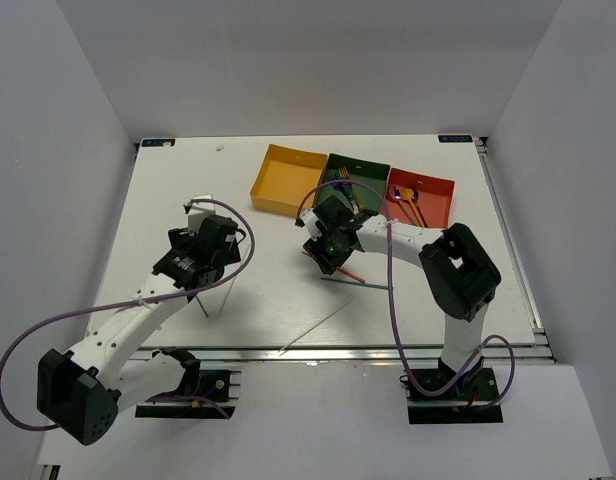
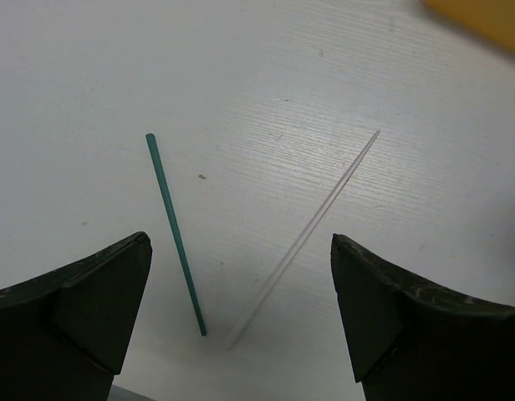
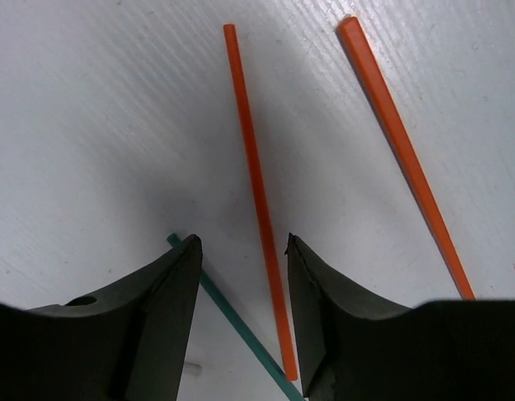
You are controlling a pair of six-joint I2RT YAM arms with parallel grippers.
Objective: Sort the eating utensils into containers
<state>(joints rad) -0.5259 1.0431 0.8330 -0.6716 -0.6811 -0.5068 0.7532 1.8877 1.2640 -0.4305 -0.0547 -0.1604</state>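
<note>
One red chopstick (image 3: 254, 167) flat on the table (image 1: 188, 180), threaded straight up through the gap of the right gripper (image 3: 241, 242). Jaws spread, nothing pinched, stick nearer the right-hand finger in the wrist view. Long axis pointing away from the wrist, square to the closing line: looks set for a drop and a squeeze. Second red chopstick (image 3: 404, 150) just outside that same finger, fanning away. Green chopstick (image 3: 241, 325) slanting beneath the fingertips, touching the red one or merely crossing it, hard to say; could ride along in the pinch. Over to the left gripper (image 2: 241, 251): spread wide, empty, hovering over another green chopstick (image 2: 175, 234) and a pale chopstick (image 2: 308, 234), near ends almost meeting in a V. Reds plainly the right arm's business. Beyond: yellow tray (image 1: 286, 180), dark green tray (image 1: 373, 175), red-orange tray (image 1: 438, 195), side by side at the far edge.
</note>
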